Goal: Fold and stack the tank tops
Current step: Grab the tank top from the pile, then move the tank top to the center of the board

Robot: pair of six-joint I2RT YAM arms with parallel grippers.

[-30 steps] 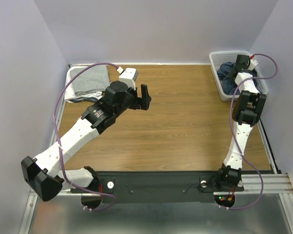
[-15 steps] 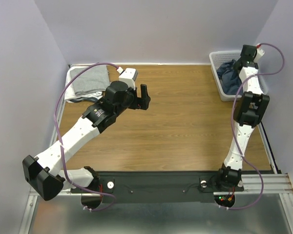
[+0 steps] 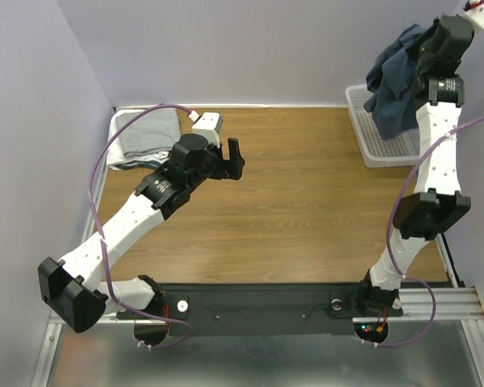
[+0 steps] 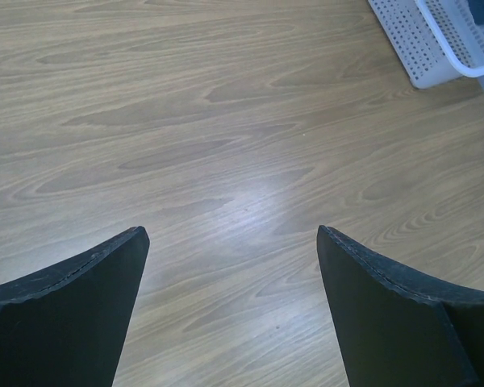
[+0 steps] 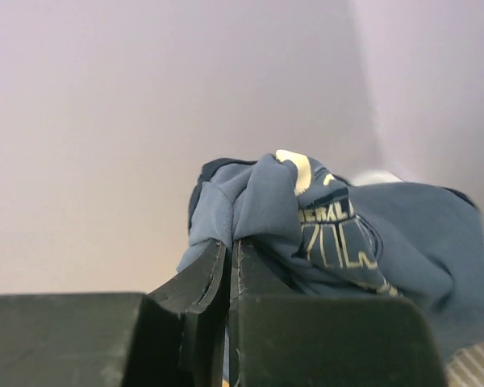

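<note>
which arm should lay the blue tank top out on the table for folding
Right. The right end effector is shut on the slate-blue tank top, which hangs above the basket. The left end effector is open over the table, holding nothing; it could only help flatten afterwards.

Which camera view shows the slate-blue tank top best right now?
Top external: the whole tank top hangs from the right gripper above the basket. Right wrist shows only bunched cloth and lettering at the shut jaws; left wrist shows only a small bit of it in the top right corner.
</note>
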